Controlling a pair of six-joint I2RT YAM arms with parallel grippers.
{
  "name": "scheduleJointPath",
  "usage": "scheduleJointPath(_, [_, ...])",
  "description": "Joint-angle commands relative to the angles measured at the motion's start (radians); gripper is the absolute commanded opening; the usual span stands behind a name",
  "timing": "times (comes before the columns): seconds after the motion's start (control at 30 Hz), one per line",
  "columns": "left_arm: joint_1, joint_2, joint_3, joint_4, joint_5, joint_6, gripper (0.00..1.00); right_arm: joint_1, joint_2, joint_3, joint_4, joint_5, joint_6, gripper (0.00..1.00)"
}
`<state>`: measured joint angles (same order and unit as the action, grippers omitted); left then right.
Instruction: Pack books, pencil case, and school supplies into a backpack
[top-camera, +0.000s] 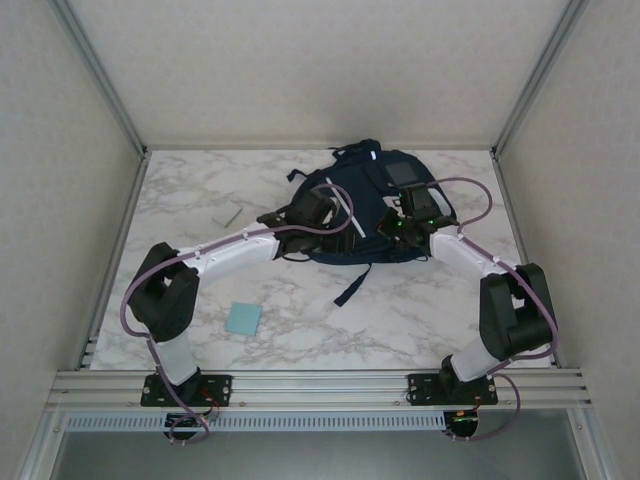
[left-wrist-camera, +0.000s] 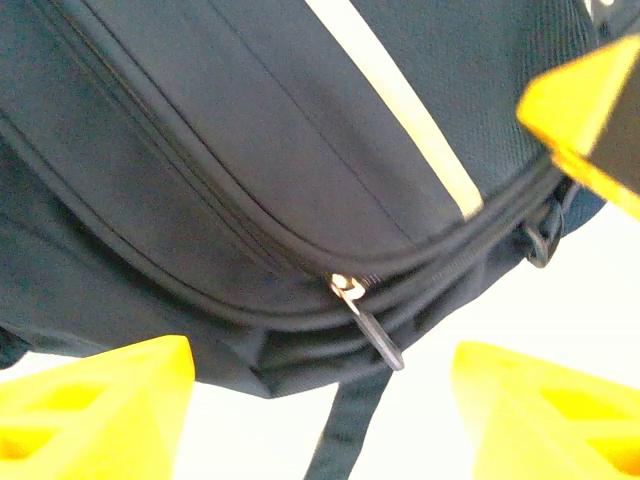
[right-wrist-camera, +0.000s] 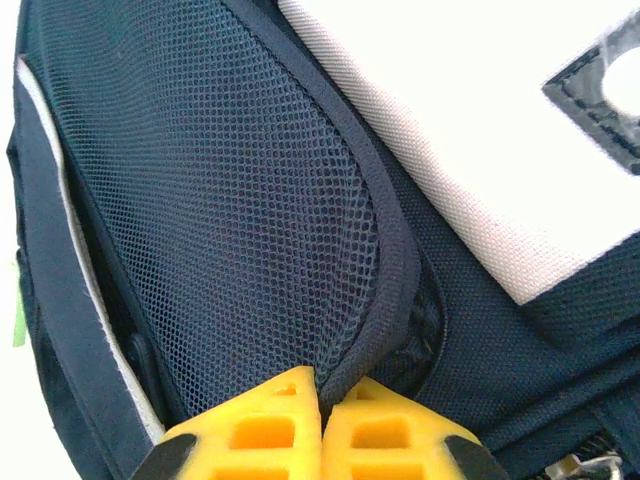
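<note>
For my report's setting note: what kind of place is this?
Probably a laboratory robot cell: a marble-patterned table boxed in by plain white panels on an aluminium frame, with a left arm and right arm bolted at its near edge.

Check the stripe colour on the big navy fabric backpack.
Off-white thin stripe on the navy fabric backpack; clearest in left wrist view.

Lab test cell: aluminium frame (top-camera: 320, 385), white panels (top-camera: 320, 70), marble tabletop (top-camera: 400, 300).
</note>
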<state>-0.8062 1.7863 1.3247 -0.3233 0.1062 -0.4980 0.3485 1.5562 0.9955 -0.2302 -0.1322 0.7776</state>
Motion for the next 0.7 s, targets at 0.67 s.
scheduleJointPath(0.67, [-0.091, 0.294, 0.281, -0.32, -0.15, 0.015, 0.43, 0.066, 0.003, 0.066, -0.041, 0.042, -0.042, 0.0])
